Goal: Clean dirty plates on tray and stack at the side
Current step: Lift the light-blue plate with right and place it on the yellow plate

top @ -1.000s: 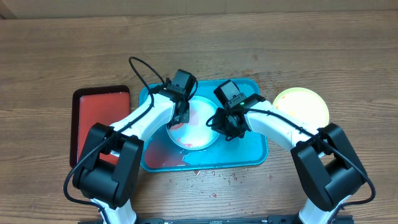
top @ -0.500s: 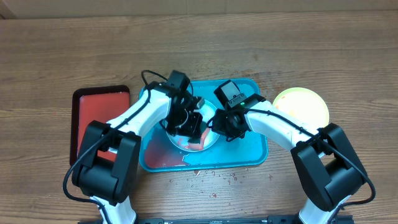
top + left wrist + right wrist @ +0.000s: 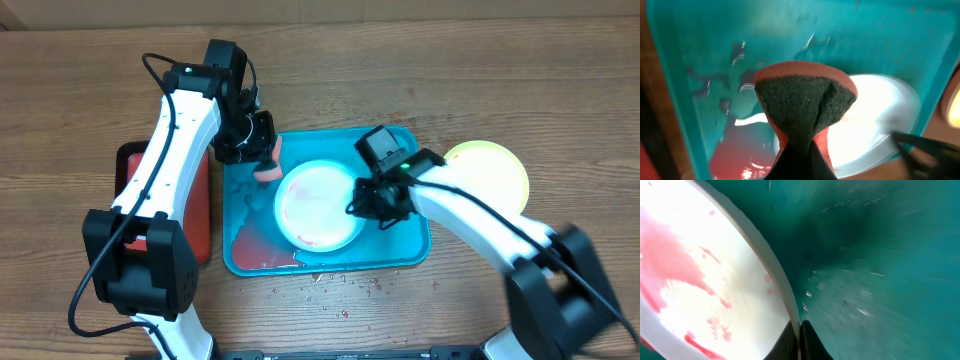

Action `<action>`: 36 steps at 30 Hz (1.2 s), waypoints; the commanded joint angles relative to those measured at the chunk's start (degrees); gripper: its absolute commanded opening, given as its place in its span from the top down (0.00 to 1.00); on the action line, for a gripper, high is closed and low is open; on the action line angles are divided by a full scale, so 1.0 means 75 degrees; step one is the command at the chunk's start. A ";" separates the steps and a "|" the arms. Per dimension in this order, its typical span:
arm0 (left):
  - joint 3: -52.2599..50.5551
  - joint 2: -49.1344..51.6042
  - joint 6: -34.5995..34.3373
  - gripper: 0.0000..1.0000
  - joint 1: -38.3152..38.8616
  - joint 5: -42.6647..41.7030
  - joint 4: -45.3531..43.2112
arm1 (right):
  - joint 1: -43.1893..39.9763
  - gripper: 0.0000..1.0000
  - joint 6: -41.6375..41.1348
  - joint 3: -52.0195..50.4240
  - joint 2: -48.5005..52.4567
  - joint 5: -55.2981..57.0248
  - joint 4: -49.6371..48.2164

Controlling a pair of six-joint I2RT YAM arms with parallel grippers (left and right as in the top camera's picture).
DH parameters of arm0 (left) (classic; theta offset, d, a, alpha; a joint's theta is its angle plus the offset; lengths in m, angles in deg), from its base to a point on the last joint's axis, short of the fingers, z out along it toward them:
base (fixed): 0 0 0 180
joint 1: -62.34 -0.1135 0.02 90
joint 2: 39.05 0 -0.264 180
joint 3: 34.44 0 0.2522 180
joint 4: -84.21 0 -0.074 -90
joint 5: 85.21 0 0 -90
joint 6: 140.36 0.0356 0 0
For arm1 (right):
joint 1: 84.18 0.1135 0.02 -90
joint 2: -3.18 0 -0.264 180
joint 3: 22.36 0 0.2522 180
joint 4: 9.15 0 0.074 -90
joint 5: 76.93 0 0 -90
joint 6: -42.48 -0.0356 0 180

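Note:
A white plate (image 3: 318, 204) with red smears lies tilted on the cyan tray (image 3: 410, 240). My right gripper (image 3: 362, 205) is shut on the plate's right rim; the rim shows between the fingers in the right wrist view (image 3: 799, 330), beside red smears on the plate (image 3: 695, 270). My left gripper (image 3: 262, 160) is shut on a red and dark sponge (image 3: 268, 170) above the tray's left back part. The left wrist view shows the sponge (image 3: 805, 100) over the tray (image 3: 700, 60) and the plate (image 3: 880, 125). A lime green plate (image 3: 487, 170) sits on the table right of the tray.
A red tray with a dark rim (image 3: 150, 180) lies left of the cyan tray, partly under my left arm. Red sauce pools in the cyan tray's front left corner (image 3: 255, 250). Crumbs and red specks (image 3: 340, 285) lie on the wooden table in front.
My left arm has lifted the sponge off the plate and swung back to the left. The plate now shows uncovered, with less red on it. My right gripper still holds the rim.

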 commanded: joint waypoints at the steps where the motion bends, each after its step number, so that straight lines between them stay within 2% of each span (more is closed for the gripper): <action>1: 0.0184 -0.0175 0.0361 0.96 0.0038 0.0221 0.0452 | 0.0417 0.96 0.0160 0.0542 -0.1244 0.2661 0.0449; 8: 0.0184 -0.0175 0.0373 0.96 0.0041 0.0254 0.0484 | 0.1947 0.96 -0.0659 0.0568 -0.1798 0.7472 0.1518; 18: 0.0184 -0.0175 0.0376 0.96 0.0041 0.0460 0.0431 | 0.3144 0.96 -0.0758 0.0568 -0.1795 1.0832 0.2037; 25: 0.0184 -0.0175 0.0376 0.96 0.0041 0.0469 0.0423 | 0.3547 0.96 -0.0758 0.0568 -0.1795 1.2246 0.2180; 36: 0.0609 -0.0504 0.0248 0.96 -0.0160 0.1285 0.0796 | 0.3605 0.96 -0.0761 0.0568 -0.1801 1.2263 0.2192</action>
